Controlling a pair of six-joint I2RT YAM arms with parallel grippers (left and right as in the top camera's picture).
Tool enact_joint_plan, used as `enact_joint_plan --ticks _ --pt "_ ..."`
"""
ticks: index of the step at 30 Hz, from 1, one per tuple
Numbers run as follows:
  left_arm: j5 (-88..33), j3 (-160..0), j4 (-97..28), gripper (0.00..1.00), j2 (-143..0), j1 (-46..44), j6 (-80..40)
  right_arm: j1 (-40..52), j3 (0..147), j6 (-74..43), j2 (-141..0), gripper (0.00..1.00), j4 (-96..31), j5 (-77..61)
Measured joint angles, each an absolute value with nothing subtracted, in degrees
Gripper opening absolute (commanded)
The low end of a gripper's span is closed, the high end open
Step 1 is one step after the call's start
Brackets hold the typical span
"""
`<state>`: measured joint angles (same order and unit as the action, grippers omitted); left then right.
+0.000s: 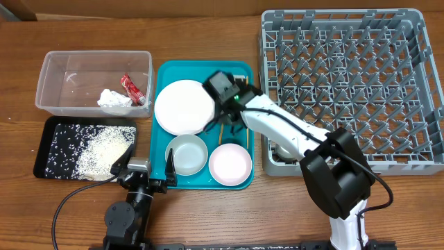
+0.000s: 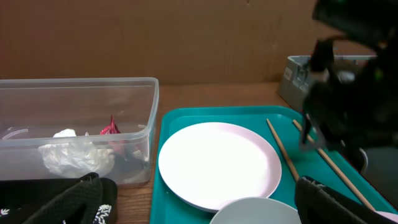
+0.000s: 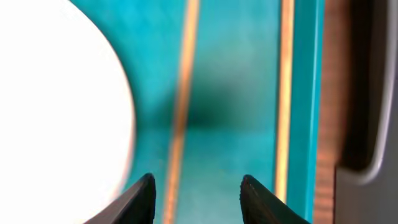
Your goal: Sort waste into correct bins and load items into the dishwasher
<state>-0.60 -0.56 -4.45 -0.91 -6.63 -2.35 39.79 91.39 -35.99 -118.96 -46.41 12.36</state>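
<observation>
The white plate [image 1: 182,106] lies on the teal tray [image 1: 239,69] with two white bowls [image 1: 188,154] [image 1: 230,164] in front of it. My right gripper [image 1: 226,117] is open, low over the tray just right of the plate, above the two chopsticks [image 3: 180,112] [image 3: 284,99]; one chopstick runs between its fingers [image 3: 196,190]. The clear tub [image 1: 94,82] holds the red wrapper [image 1: 130,86] and white tissue [image 1: 113,101]. The black tray [image 1: 52,149] holds rice grains [image 1: 103,151]. My left gripper [image 1: 147,169] is open, near the front edge. The grey dish rack [image 1: 352,83] stands right. A white cup partly shows in its front left part, under the right arm.
The right arm [image 1: 291,132] reaches from the front right across the rack's front left corner. The plate [image 2: 217,163], the chopsticks [image 2: 283,152] and the tub [image 2: 74,134] also show in the left wrist view.
</observation>
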Motion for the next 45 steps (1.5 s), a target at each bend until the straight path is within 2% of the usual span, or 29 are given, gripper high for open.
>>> enact_joint_plan --ticks 13,15,18,20,30,35,40,45 --pt "-0.60 -0.56 -4.45 1.00 -0.91 -6.63 -2.35 39.79 92.55 -37.01 -124.44 0.44 -45.21 10.28" --pt "-0.60 -0.56 -4.45 1.00 -0.91 -6.63 -2.35 39.81 92.84 -36.97 -126.19 0.38 -45.32 10.55" --pt "-0.60 -0.56 -4.45 1.00 -0.91 -6.63 -2.35 39.83 93.27 -36.95 -126.32 0.13 -45.91 10.20" --pt "-0.60 -0.56 -4.45 1.00 -0.91 -6.63 -2.35 39.83 93.41 -37.06 -126.32 0.04 -46.54 10.00" --pt "-0.60 -0.56 -4.45 1.00 -0.91 -6.63 -2.35 39.44 97.91 -34.39 -125.36 0.04 -56.73 10.55" --pt "-0.60 -0.56 -4.45 1.00 -0.91 -6.63 -2.35 37.95 100.82 -29.41 -117.38 0.04 -59.16 11.18" --pt "-0.60 -0.56 -4.45 1.00 -0.91 -6.63 -2.35 32.95 102.94 -23.75 -106.94 0.04 -60.36 12.34" --pt "-0.60 -0.56 -4.45 1.00 -0.91 -6.63 -2.35 26.20 102.94 -15.03 -104.77 0.04 -60.86 10.72"
